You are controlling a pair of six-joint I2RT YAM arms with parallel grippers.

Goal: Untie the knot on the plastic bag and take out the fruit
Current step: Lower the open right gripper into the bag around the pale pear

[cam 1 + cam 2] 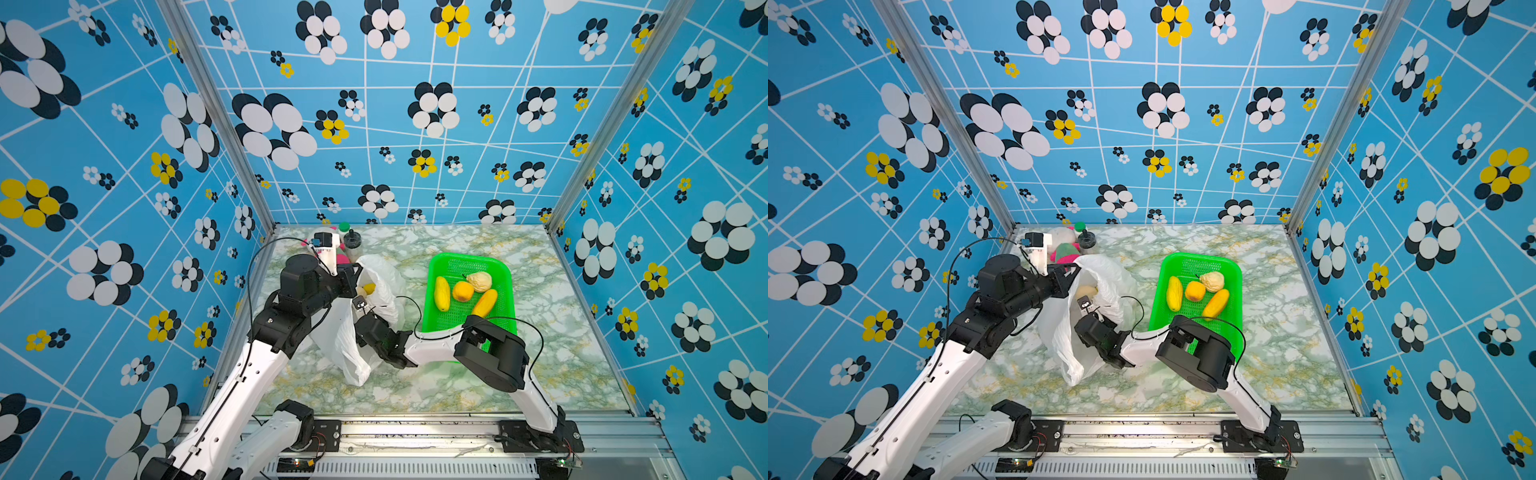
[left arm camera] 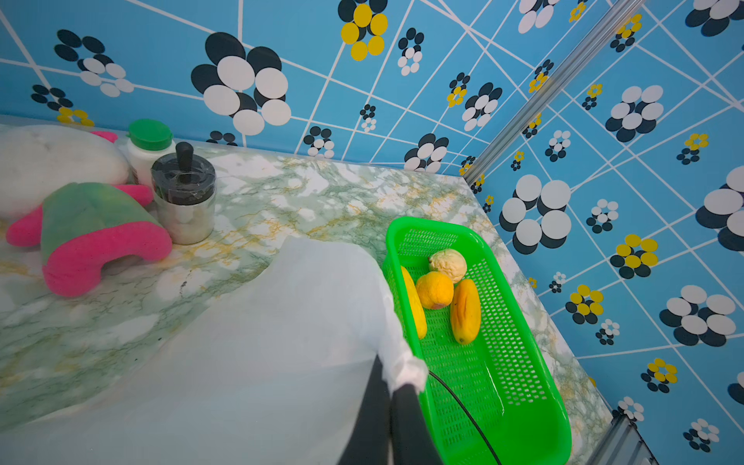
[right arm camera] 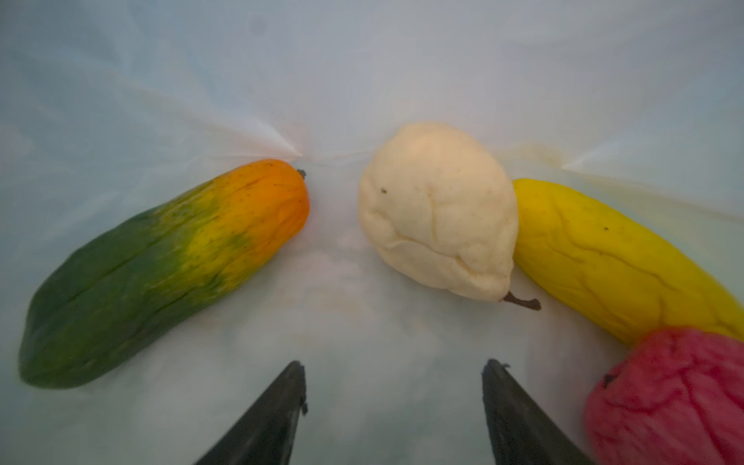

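The plastic bag (image 1: 345,345) (image 1: 1059,328) stands with its mouth wide, left of the green basket (image 1: 430,291) (image 1: 1160,286). My left gripper (image 2: 392,378) is shut on the bag's rim (image 2: 402,362) and holds it up. My right gripper (image 3: 395,364) is inside the bag, open, with nothing between its fingers. Fruit lies ahead of it: a green-orange one (image 3: 161,273), a cream one (image 3: 435,209), a yellow one (image 3: 604,257) and a pink-red one (image 3: 664,398). Several fruit lie in the basket, among them an orange one (image 1: 462,291). The knot is out of view.
At the back left corner lie a pink, green and white plush toy (image 2: 92,233), a white bottle with a green cap (image 2: 149,149) and a metal canister with a black lid (image 2: 184,201). The right arm's elbow (image 1: 490,353) hangs over the basket's near end.
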